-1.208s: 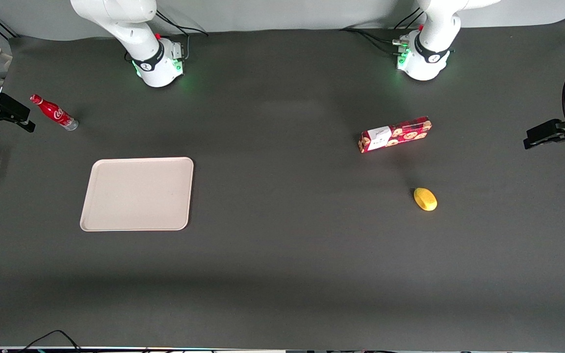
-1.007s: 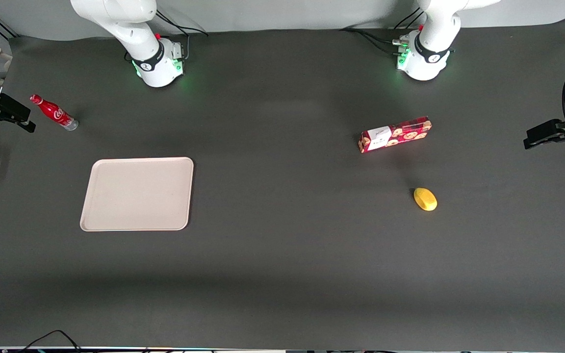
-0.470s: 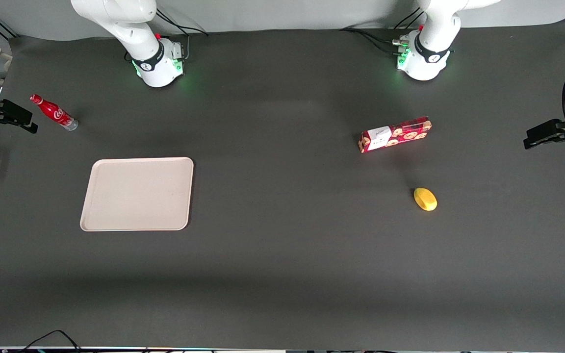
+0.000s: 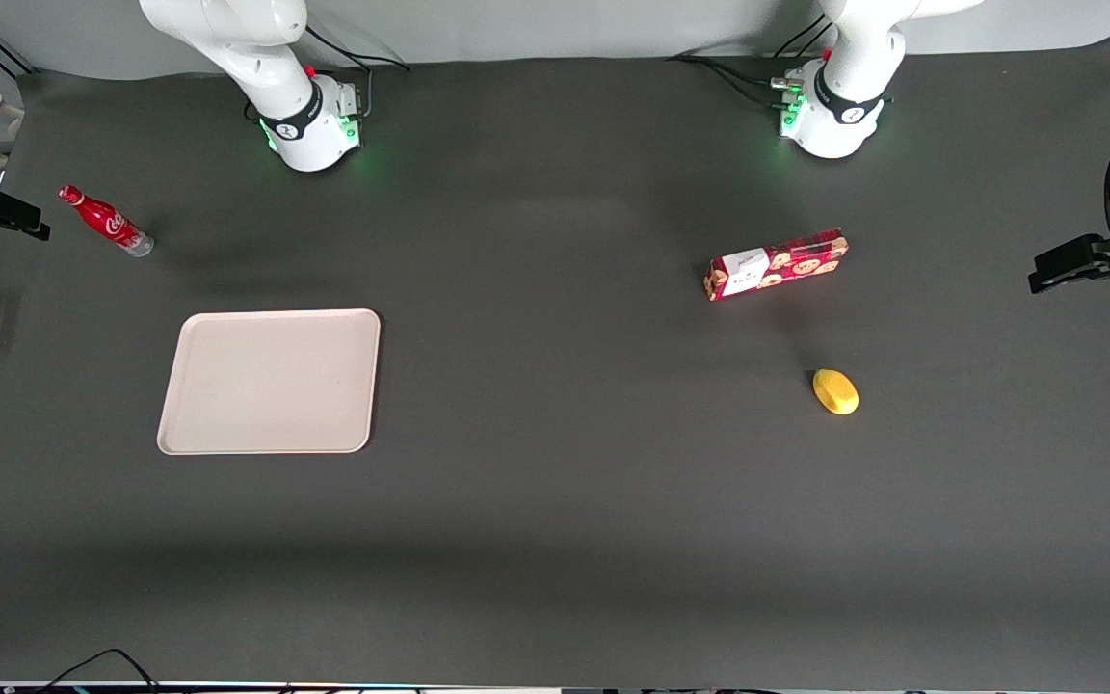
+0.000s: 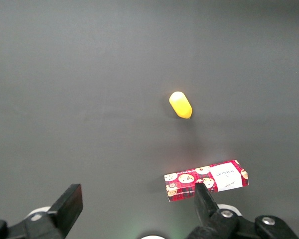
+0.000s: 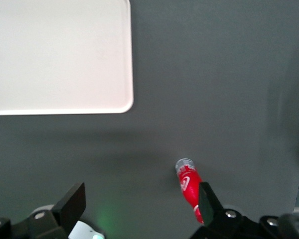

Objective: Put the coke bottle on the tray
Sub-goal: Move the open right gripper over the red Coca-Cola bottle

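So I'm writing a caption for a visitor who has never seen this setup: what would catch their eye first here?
Probably the pale tray, large against the dark table at the working arm's end. Next the small red coke bottle, on the table farther from the camera than the tray, with the open claw hovering beside its cap. Toward the parked arm's end sit a red cookie box and a yellow lemon-like object.

Your tool (image 6: 139,199) hangs above the dark desk (image 6: 214,74) with its fingers (image 6: 74,201) spread wide. The coke bottle (image 6: 191,189) lies just beside one finger, untouched, well apart from the beige tray (image 6: 60,55).
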Controlling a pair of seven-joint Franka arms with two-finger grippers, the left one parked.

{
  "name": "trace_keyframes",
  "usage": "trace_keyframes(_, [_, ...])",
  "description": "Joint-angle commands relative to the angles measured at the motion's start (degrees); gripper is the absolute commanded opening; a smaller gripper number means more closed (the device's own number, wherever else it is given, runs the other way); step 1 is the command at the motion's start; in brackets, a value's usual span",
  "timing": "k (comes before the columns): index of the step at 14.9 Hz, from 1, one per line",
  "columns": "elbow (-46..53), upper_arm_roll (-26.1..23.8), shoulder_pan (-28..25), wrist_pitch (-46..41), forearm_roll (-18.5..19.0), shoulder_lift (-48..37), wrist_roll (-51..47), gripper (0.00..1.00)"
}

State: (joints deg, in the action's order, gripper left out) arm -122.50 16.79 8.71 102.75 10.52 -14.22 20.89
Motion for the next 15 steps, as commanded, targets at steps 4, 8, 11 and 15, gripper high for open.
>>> trace_keyframes(4, [-13.0,17.1,-0.1,11.5,4.1,-5.9,14.4,1.0])
trace_keyframes(8, [-21.7,23.1,0.2,21.5,9.2,-7.1,14.5,1.0])
trace_keyframes(11, [-25.5,24.6,0.8,26.8,12.9,-7.2,13.7,1.0])
trace_keyframes(15, [-27.9,25.1,1.7,29.9,13.1,-7.0,13.7,1.0])
